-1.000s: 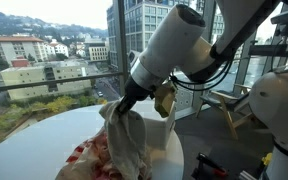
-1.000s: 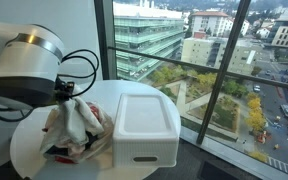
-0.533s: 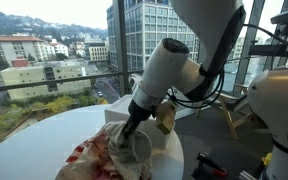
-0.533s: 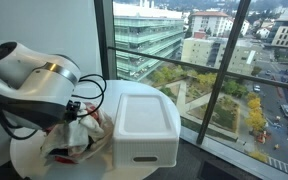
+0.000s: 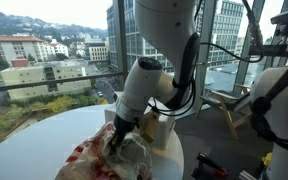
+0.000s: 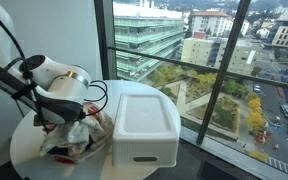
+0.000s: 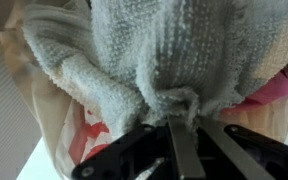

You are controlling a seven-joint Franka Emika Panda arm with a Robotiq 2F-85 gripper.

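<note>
My gripper (image 7: pixel 180 112) is shut on a bunched fold of a pale grey terry towel (image 7: pixel 154 45), which fills the wrist view. In both exterior views the gripper (image 5: pixel 115 141) (image 6: pixel 70 118) is low, pressed down into a pile of cloths (image 5: pixel 99 160) (image 6: pixel 76 138) on a round white table (image 5: pixel 34 135) (image 6: pixel 26 152). The pile holds the grey towel and a red-and-white patterned plastic bag. The fingertips are partly buried in the fabric.
A white lidded box (image 6: pixel 144 118) stands on the table right beside the pile, also seen in an exterior view (image 5: pixel 162 132). Floor-to-ceiling windows (image 6: pixel 199 60) surround the table. A chair (image 5: pixel 232 105) stands further off.
The arm has come down with the towel: one second ago the towel hung lifted above the pile, now it is lowered onto the pile with the gripper still closed on it.
</note>
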